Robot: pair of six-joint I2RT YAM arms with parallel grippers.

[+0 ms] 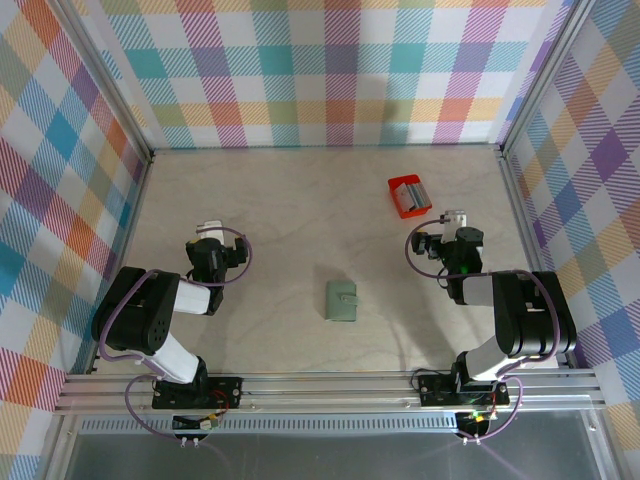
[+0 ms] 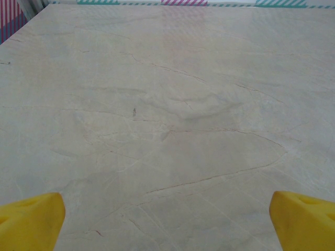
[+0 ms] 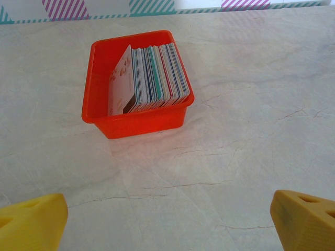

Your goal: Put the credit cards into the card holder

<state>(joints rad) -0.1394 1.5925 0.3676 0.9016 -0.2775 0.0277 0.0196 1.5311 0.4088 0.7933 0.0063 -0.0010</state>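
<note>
Standing edgewise in red box (image 3: pixel 146 123): credit cards (image 3: pixel 154 78) | card holder (image 1: pixel 341 301) unobstructed | both jaws apart

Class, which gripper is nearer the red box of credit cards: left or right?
Right. The right gripper sits just short of the red box, facing it; the left gripper is far to its left.

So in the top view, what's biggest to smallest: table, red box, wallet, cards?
1. table
2. red box and wallet: they look about alike, so I won't rank them
3. cards, inside the box
</note>
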